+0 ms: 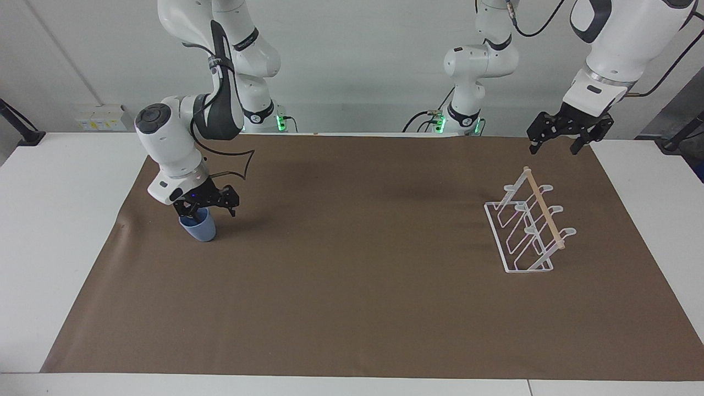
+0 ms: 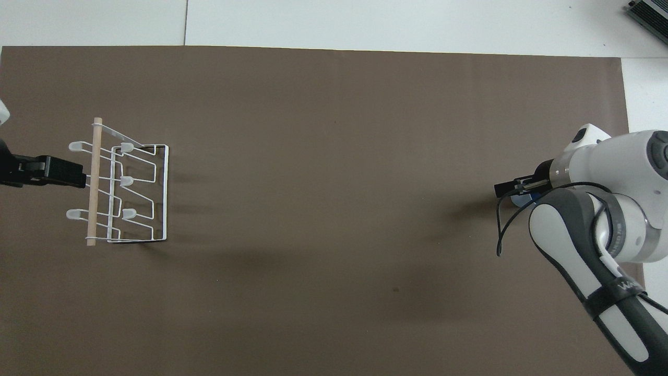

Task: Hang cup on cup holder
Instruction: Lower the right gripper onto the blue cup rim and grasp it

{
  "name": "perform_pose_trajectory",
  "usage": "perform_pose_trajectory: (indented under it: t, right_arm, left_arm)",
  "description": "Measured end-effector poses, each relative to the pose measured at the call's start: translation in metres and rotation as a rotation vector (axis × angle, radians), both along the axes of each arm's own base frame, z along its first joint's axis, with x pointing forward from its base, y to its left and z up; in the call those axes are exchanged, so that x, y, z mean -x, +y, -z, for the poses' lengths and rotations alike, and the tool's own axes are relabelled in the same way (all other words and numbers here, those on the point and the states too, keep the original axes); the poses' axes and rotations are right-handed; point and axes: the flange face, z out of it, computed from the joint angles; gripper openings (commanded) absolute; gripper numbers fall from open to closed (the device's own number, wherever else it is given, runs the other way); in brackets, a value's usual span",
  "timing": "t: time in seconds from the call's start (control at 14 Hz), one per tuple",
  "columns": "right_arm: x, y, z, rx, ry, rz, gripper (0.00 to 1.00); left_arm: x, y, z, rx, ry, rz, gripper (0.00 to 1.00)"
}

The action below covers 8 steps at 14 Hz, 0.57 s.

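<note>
My right claw [image 1: 208, 212] is down at the cup [image 1: 199, 229].
The cup stands upright on the brown surface [image 1: 352, 308] at the right arm's end, well apart from the rack [image 1: 527, 228]. My right claw's fingers are spread, one dipping at the cup's rim, one outside it; nothing is gripped. My left claw [image 1: 555, 146], open and empty, waits in the air near the rack.
</note>
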Motion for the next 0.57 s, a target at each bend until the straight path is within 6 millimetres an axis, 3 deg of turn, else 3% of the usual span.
perform_pose_trajectory:
  t: [0.07, 0.14, 0.36, 0.57]
  right_arm:
    - [0.0014, -0.0018, 0.0028, 0.0, 0.002, 0.004, 1.0]
    - [0.0031, -0.004, 0.0058, 0.0, 0.006, 0.008, 0.94]
    - [0.0054, -0.0073, 0.0103, -0.001, 0.015, 0.013, 0.54]
    - [0.0057, -0.0074, 0.0107, -0.001, 0.016, 0.013, 0.24]
  left_arm:
    - [0.0, 0.0, 0.0, 0.0, 0.0, 0.0, 1.0]
    - [0.0, 0.0, 0.0, 0.0, 0.0, 0.0, 1.0]
    - [0.0, 0.0, 0.0, 0.0, 0.0, 0.0, 1.0]
    - [0.0, 0.0, 0.0, 0.0, 0.0, 0.0, 1.0]
